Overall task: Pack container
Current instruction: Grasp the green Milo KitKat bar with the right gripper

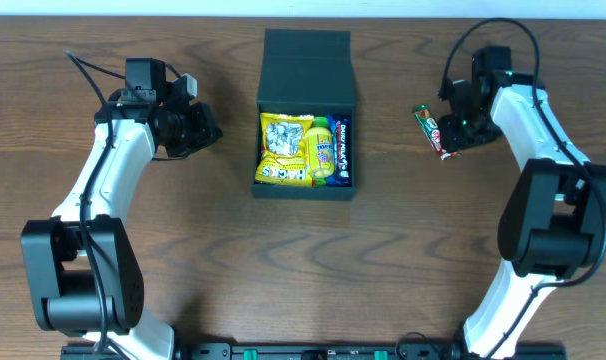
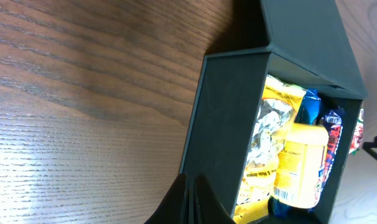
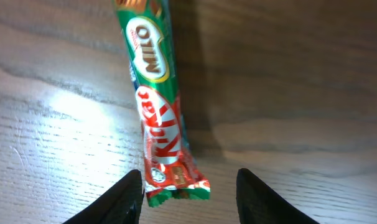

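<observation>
The dark teal container (image 1: 306, 68) stands open at the table's middle back, its flap lid folded back. Inside lie yellow snack packets (image 1: 285, 148), a yellow bottle-like packet (image 1: 323, 152) and a blue packet (image 1: 342, 150). It also shows in the left wrist view (image 2: 219, 118). My left gripper (image 1: 205, 128) is shut and empty, left of the container (image 2: 191, 199). My right gripper (image 1: 455, 138) is open, its fingers either side of the near end of a green and red Milo KitKat bar (image 3: 158, 118) lying on the table (image 1: 431, 131).
The wooden table (image 1: 303, 260) extends in front of the container. Black cables loop over both arms.
</observation>
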{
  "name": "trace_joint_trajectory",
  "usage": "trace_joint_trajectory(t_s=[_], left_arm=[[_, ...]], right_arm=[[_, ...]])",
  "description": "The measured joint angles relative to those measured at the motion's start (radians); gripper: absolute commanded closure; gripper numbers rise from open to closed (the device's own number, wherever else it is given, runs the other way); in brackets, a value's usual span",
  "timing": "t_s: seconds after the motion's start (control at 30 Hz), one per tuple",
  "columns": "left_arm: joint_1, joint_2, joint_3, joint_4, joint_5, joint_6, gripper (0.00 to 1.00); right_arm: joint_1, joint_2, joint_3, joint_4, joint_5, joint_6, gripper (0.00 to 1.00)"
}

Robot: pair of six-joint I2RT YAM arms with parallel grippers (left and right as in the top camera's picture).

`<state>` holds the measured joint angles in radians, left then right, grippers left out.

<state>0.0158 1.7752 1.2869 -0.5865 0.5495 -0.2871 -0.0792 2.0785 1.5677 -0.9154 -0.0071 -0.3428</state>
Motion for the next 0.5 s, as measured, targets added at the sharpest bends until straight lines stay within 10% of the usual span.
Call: trace_joint_trajectory(t_s=[0.5], left_arm=[[0.000,0.000,0.000,0.000,0.000,0.000,0.94]], right_arm=[[0.016,0.000,-0.099,0.104,-0.032,-0.009,0.55]])
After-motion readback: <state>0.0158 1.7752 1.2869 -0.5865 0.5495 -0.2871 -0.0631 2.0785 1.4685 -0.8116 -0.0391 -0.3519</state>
